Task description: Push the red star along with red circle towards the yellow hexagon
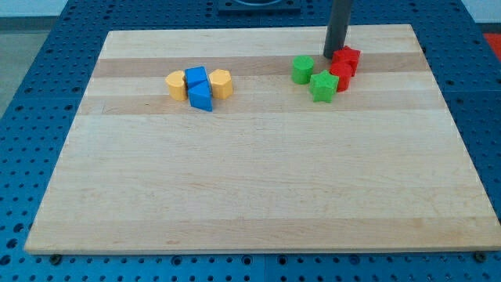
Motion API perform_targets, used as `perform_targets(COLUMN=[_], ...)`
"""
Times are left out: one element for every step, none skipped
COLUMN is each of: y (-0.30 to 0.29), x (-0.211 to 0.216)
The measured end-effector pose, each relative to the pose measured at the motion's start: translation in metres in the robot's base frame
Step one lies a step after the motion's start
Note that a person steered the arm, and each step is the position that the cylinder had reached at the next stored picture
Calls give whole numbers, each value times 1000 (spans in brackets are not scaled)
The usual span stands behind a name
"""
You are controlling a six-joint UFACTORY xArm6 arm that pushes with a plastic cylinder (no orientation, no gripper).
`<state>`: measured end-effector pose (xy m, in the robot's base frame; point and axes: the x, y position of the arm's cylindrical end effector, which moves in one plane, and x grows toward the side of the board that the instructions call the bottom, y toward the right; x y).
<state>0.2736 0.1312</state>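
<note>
Pale wood table [258, 188], planks with visible grain, sitting on a blue pegboard base [31, 55]; no writing anywhere I can read. Going back, 2 clusters. At the view's left: yellow hexagon [221, 82], 2 blue blocks [199, 88], another yellow block [176, 84], all touching. At the view's right: green star [322, 85], green cylinder [302, 69], red circle [340, 76], red star [347, 57]. No jaws here, just my tip [335, 55], touching the red star's left side.
</note>
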Motion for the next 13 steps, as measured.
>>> perform_targets(y=[46, 80, 82, 77, 61, 40, 7, -25, -55, -84, -108, -111, -43], x=[0, 0, 16, 29, 44, 56, 63, 68, 68, 68, 69, 76, 80])
